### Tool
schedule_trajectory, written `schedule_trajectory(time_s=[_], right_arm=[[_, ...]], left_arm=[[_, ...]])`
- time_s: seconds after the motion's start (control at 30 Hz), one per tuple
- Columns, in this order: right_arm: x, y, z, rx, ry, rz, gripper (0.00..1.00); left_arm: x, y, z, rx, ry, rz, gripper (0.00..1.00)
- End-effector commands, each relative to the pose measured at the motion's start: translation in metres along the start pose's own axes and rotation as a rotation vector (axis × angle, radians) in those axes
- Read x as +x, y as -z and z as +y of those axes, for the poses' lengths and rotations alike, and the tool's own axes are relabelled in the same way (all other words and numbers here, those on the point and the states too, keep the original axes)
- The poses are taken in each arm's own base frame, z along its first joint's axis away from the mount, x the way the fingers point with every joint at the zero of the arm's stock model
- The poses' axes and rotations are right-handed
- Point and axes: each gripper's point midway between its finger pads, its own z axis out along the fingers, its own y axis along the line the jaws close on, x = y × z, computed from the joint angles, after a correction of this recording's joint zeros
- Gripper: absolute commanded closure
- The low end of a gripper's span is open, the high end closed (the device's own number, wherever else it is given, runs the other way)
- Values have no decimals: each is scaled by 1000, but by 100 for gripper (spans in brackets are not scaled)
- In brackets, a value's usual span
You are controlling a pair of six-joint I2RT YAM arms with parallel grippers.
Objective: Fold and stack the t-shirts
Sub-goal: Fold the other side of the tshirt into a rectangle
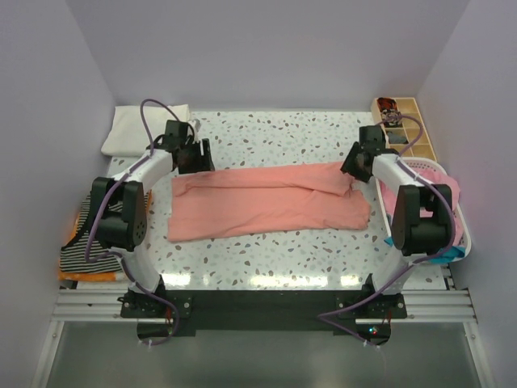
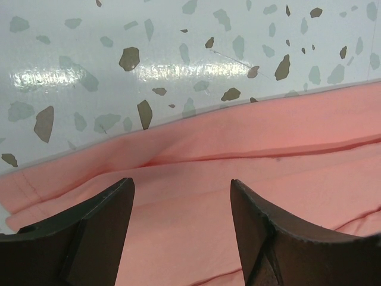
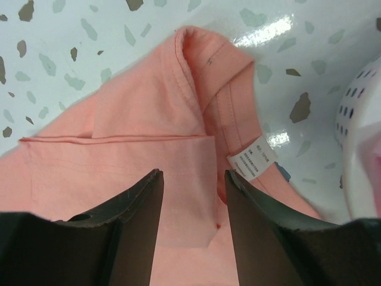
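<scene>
- Arms: two. Claws: two, one at each end of the cloth.
- Salmon-pink t-shirt (image 1: 266,202): one. It lies mid-table (image 1: 275,133), folded lengthwise into a long band running left to right.
- Left gripper (image 1: 194,158): above the band's far left corner. Wrist view: left gripper (image 2: 181,190) released, fingers (image 2: 101,220) spread apart, flat cloth showing in the gap, nothing pinched.
- Right gripper (image 1: 355,166): over the band's right end, at the collar. Wrist view: right gripper (image 3: 193,179) released, fingers (image 3: 262,220) parted over a flat layer of cloth, not clamping it.
- Neck label (image 3: 253,158): one, white, face up just beside the right finger.
- Laundry basket (image 1: 462,218): one, white, at the right edge, holding pink cloth (image 1: 448,190) and teal cloth (image 1: 452,254). Its perforated wall sits close by the collar.
- Striped pile (image 1: 81,246): one, black-and-white on something orange, off the left edge beside the left arm.
- White folded cloth (image 1: 133,129): one, far left corner.
- Wooden compartment tray (image 1: 408,133): one, far right corner.
- Edges: the band's left edge is fairly straight; its right end is bunched and overlapped.
- Open room: bare speckled strip between the shirt and the back wall, and another between the shirt and the arm bases. The sides are tight.
</scene>
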Motion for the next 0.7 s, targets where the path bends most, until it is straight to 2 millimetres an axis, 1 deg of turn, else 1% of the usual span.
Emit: schedule_trajectory(time_s=[0.0, 0.2, 0.37, 0.67], right_arm=[[-25, 21, -5, 28, -9, -102, 50], [-13, 6, 4, -7, -13, -39, 53], [-9, 1, 7, -28, -22, -20, 56], [1, -6, 3, -9, -33, 24, 55]], left_arm=[[-7, 1, -9, 37, -22, -31, 30], [-5, 0, -10, 38, -31, -23, 30], [-2, -1, -8, 35, -33, -10, 30], [1, -5, -9, 40, -41, 12, 30]])
